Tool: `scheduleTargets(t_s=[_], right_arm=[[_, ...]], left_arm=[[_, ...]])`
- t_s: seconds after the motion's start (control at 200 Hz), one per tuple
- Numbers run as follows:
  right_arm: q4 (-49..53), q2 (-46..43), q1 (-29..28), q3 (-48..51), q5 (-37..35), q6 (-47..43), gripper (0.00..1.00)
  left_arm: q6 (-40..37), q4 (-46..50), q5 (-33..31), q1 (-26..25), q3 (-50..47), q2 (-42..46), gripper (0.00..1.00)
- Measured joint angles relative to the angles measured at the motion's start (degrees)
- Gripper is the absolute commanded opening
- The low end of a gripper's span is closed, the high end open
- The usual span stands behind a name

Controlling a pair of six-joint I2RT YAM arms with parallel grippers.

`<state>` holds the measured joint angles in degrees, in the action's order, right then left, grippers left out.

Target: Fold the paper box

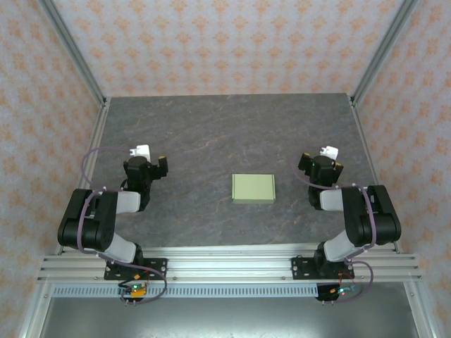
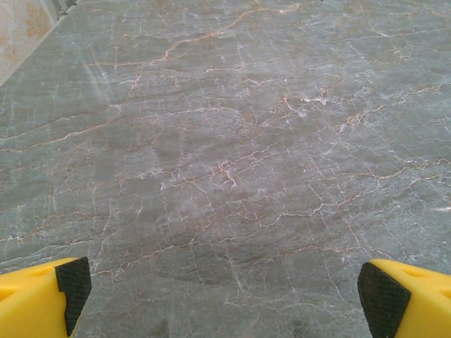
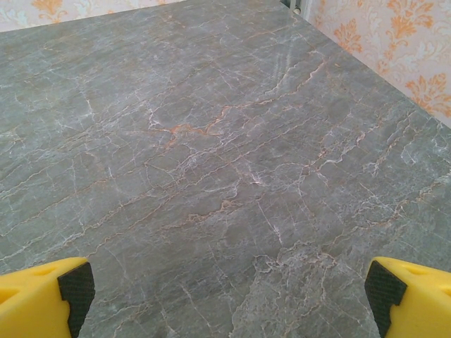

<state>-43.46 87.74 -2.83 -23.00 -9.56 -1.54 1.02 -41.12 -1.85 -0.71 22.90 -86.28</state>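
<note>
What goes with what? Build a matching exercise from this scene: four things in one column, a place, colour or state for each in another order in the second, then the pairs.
Column one
1. paper box
2. left hand
3. right hand
4. table

Column two
a. grey with marble veins
b. open, to the left of the box
c. pale green, lying between both hands
d. open, to the right of the box

Pairs: 1-c, 2-b, 3-d, 4-a
</note>
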Motion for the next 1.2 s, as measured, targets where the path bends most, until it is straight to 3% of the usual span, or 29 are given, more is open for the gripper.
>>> scheduleTargets(t_s=[1.201], right_arm=[[-0.2, 0.0, 0.0, 0.0, 5.0, -1.1, 0.99]], left_arm=[[-1.1, -0.3, -0.1, -1.2, 0.3, 0.0, 1.0]])
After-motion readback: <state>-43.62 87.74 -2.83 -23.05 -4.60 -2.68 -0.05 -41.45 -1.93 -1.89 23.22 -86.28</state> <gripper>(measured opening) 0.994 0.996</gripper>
